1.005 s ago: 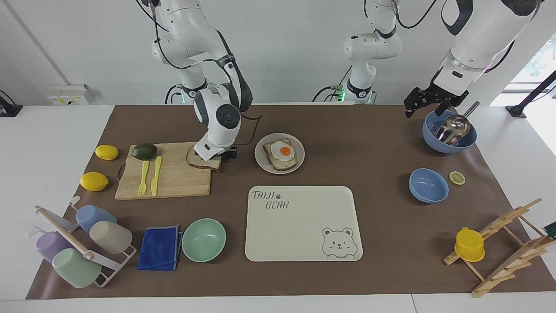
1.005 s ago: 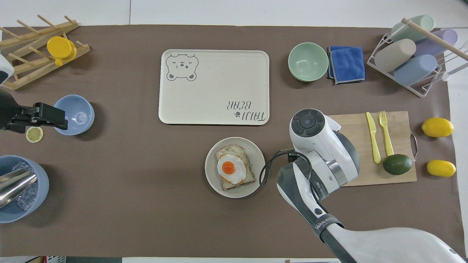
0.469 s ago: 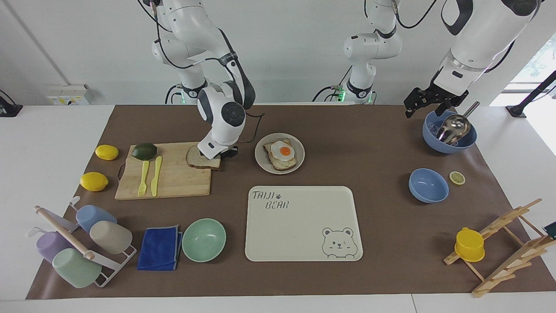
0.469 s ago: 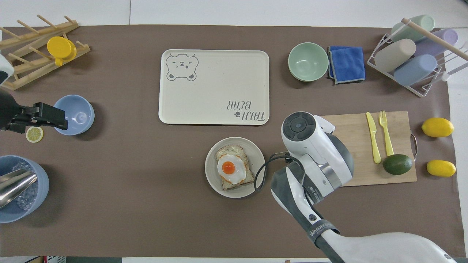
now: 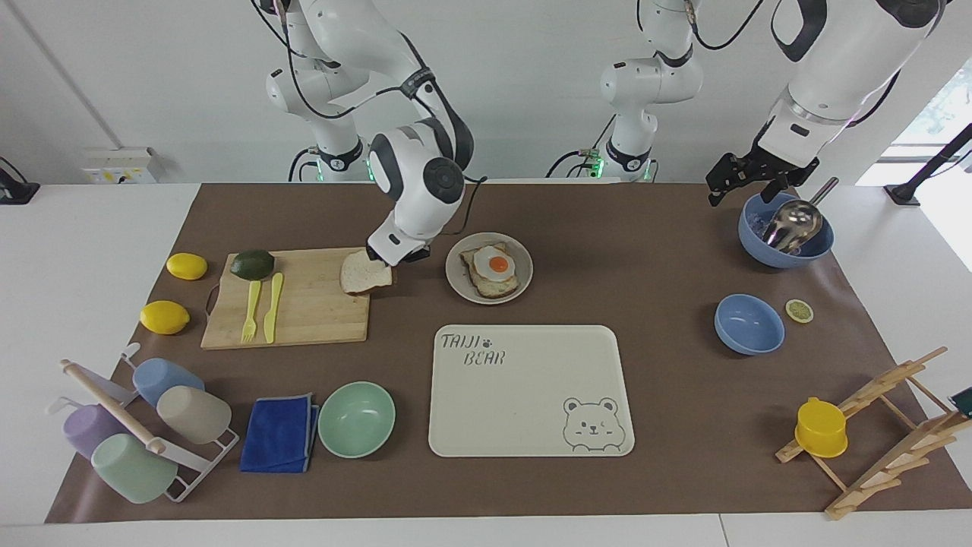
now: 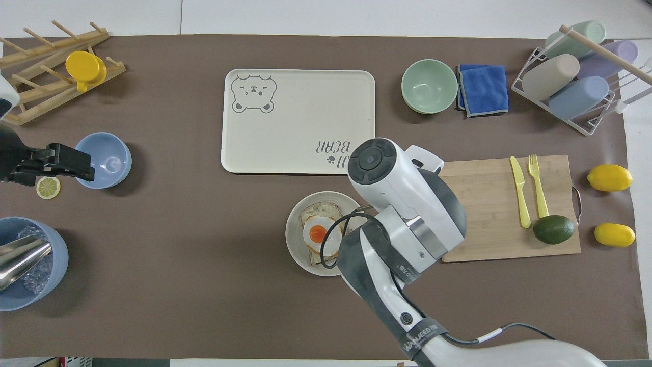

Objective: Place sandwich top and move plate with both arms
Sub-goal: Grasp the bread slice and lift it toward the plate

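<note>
The sandwich top [image 5: 364, 275], a light brown bread slice, hangs tilted in my right gripper [image 5: 385, 263], just above the corner of the cutting board [image 5: 304, 311] that lies beside the plate. The gripper is shut on its edge. The grey-beige plate [image 5: 456, 287] sits at the table's middle and holds a toast slice with a fried egg [image 5: 494, 267]. In the overhead view the right arm's wrist [image 6: 402, 204] hides the bread and part of the plate [image 6: 294, 243]. My left gripper [image 5: 735, 179] waits high above the table near a small, empty blue bowl.
A cream bear tray [image 5: 531, 391] lies farther from the robots than the plate. A mint bowl [image 5: 356, 419] and blue cloth [image 5: 279, 433] lie beside it. An avocado, yellow fork and knife are on the board. A second blue bowl [image 5: 749, 324] is near the left arm.
The right gripper has lifted the bread slice off the cutting board and carried it toward the plate; the slice now tilts. The left arm has not moved.
</note>
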`<control>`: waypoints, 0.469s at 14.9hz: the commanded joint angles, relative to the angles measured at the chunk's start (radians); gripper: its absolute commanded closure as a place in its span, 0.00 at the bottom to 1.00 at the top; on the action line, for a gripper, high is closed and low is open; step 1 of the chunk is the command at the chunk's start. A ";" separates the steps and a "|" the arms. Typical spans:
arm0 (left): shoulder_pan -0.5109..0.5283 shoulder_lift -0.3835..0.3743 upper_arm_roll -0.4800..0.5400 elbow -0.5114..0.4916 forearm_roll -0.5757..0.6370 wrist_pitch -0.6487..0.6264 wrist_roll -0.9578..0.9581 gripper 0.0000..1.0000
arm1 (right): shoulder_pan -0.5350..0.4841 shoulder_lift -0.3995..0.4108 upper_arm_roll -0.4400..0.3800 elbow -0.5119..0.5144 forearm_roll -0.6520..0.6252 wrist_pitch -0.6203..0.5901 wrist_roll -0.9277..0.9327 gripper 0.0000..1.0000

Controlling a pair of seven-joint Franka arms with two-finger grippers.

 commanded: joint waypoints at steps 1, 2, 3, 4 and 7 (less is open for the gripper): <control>0.011 -0.012 -0.007 -0.006 0.018 -0.001 0.005 0.00 | 0.087 0.076 0.002 0.200 -0.002 -0.113 0.018 1.00; 0.011 -0.012 -0.007 -0.006 0.018 -0.001 0.006 0.00 | 0.110 0.088 0.004 0.234 0.001 -0.114 0.020 1.00; 0.011 -0.012 -0.007 -0.006 0.018 -0.001 0.006 0.00 | 0.137 0.091 0.007 0.239 0.010 -0.098 0.026 1.00; 0.011 -0.012 -0.007 -0.006 0.018 -0.001 0.005 0.00 | 0.150 0.094 0.008 0.241 0.029 -0.063 0.038 1.00; 0.011 -0.011 -0.007 -0.006 0.018 -0.001 0.005 0.00 | 0.169 0.120 0.034 0.232 0.135 0.068 0.150 1.00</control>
